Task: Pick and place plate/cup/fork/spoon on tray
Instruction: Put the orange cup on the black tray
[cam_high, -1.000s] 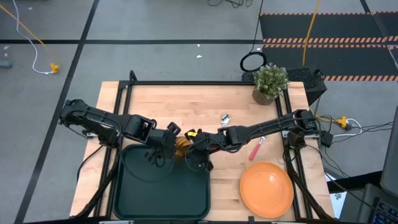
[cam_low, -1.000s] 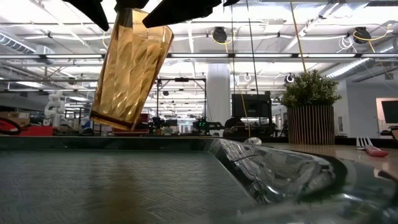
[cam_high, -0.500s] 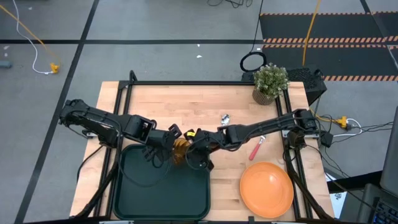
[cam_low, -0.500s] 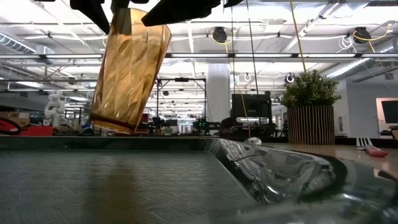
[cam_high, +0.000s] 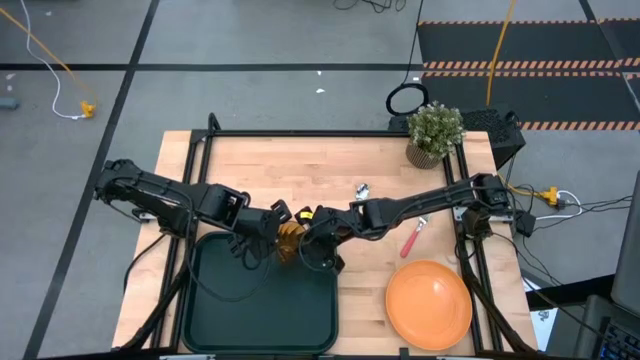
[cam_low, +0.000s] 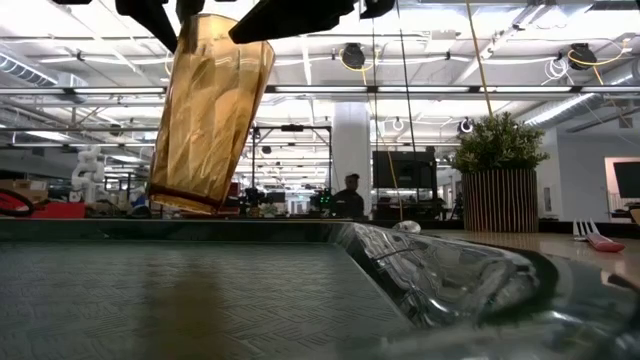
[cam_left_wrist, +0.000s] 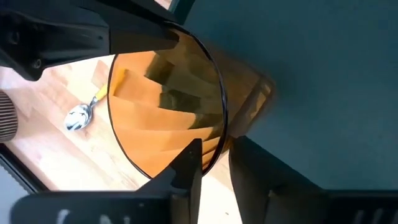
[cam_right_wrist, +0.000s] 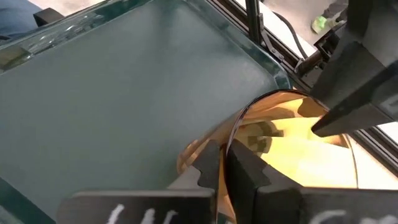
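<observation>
The amber cup (cam_high: 290, 241) hangs tilted above the far right corner of the dark tray (cam_high: 215, 300), clear of the tray floor in the low view (cam_low: 205, 110). My left gripper (cam_high: 273, 237) is closing on its rim from the left. My right gripper (cam_high: 309, 246) is shut on the rim from the right. The orange plate (cam_high: 429, 303) lies at the near right, and the red-handled fork (cam_high: 413, 238) lies just beyond it. The spoon (cam_high: 362, 189) lies farther back on the wood. My left gripper straddles the cup's rim (cam_left_wrist: 219, 144), one finger (cam_left_wrist: 189, 163) inside the cup and one outside the wall. It comes from the table's left. The cup is lifted clear of the tray, tilted. My right gripper pinches the rim on the opposite side (cam_right_wrist: 230, 144), one finger (cam_right_wrist: 208, 163) outside the wall and the other inside the mouth. It comes from the table's right. The cup hangs below the fingers, its base (cam_low: 190, 200) above the tray.
A potted plant (cam_high: 434, 133) stands at the far right corner of the table. The tray's raised rim (cam_low: 430, 270) runs close below the cup. Bare wood lies between the spoon and the tray.
My left gripper is closing on the cup's rim; its fingers stood wide apart a second ago. The cup has stayed in my right gripper above the tray's far right corner, still tilted.
</observation>
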